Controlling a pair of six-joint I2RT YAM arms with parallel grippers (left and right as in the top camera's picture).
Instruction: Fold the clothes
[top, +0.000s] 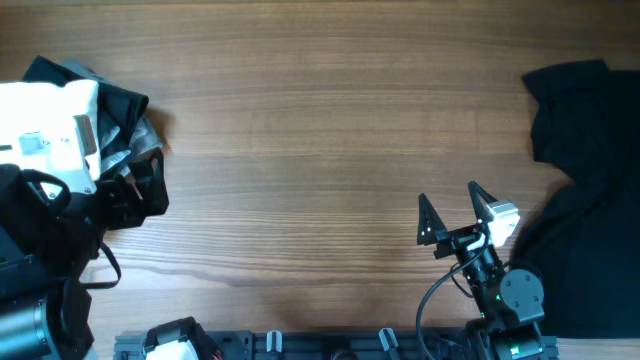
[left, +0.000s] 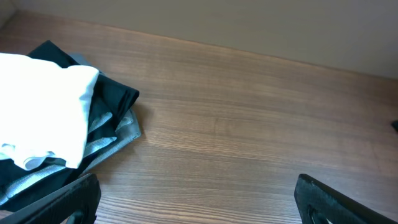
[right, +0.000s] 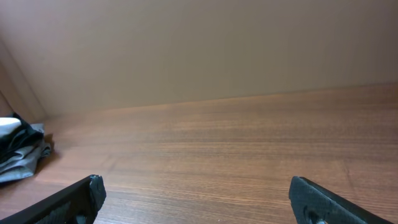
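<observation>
A folded white T-shirt (top: 40, 125) lies on top of a stack of black and grey clothes (top: 125, 120) at the table's left edge. The stack also shows in the left wrist view (left: 106, 118), with the white T-shirt (left: 43, 106) on top. A black garment (top: 590, 170) lies spread loosely at the right edge. My left gripper (left: 196, 199) is open and empty, just right of the stack, over bare wood. My right gripper (top: 455, 205) is open and empty, left of the black garment, and also shows in the right wrist view (right: 196, 193).
My left arm (top: 35, 240) covers the near part of the stack at the lower left. The wooden table (top: 320, 130) stretches between the two cloth heaps. A wall (right: 199, 50) rises behind the far edge. The arm bases line the front edge (top: 330, 345).
</observation>
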